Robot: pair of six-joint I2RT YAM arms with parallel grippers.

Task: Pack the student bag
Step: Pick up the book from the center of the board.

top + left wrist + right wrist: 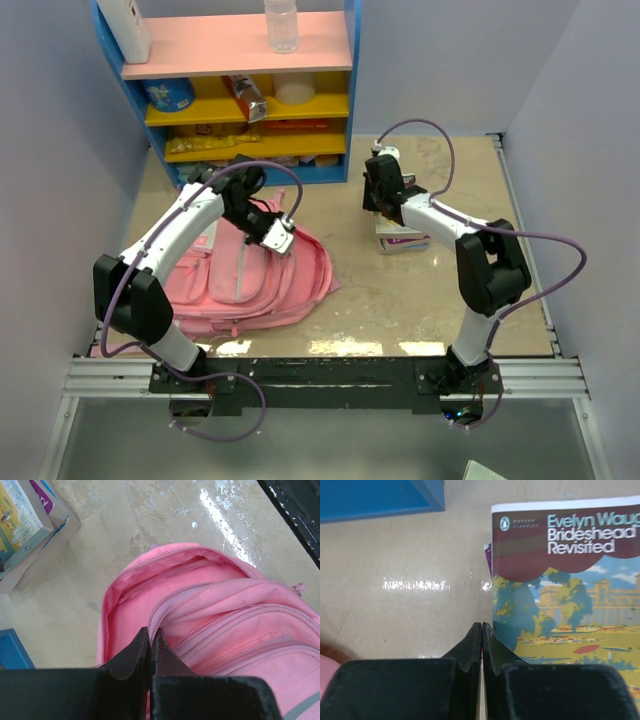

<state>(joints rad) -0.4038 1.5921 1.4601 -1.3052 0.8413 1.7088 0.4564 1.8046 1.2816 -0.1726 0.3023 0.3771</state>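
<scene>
The student bag is a large pink backpack lying flat at the left of the table. Its main compartment gapes open towards the books. My left gripper is shut on the zip edge of that opening and holds the front panel up; in the top view the left gripper sits over the bag's upper right corner. My right gripper is shut, its tips low at the left edge of a paperback titled Brideshead Revisited. Nothing shows between its fingers. In the top view the right gripper hangs over the small stack of books.
A blue shelf unit with pink and yellow boards stands at the back. It holds a bottle, a white pack and snacks. Its blue foot lies close behind the books. The books lie just beyond the bag's mouth.
</scene>
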